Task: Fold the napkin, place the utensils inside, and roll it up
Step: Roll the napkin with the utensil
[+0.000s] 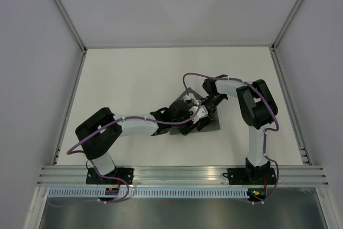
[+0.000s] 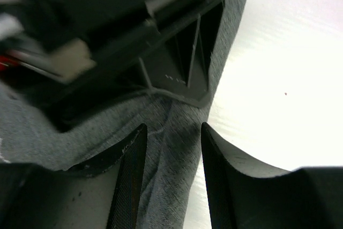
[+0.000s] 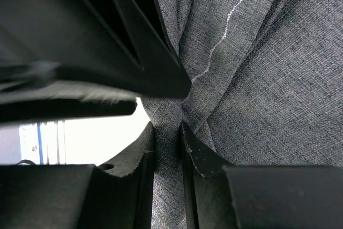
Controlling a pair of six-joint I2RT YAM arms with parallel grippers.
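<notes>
Left arm [image 1: 136, 123], right arm [image 1: 256, 105] crowd napkin [image 1: 210, 126] from both sides; table [image 1: 134, 73] open beyond.

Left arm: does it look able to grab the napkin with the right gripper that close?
Probably yes. Left gripper is open astride a napkin ridge, cloth between. Right gripper pinches the cloth just ahead, crowding but not blocking.

You see a white table [image 1: 134, 79] enclosed by pale grey walls [image 1: 32, 52], with an aluminium rail [image 1: 182, 174] along its near edge.
</notes>
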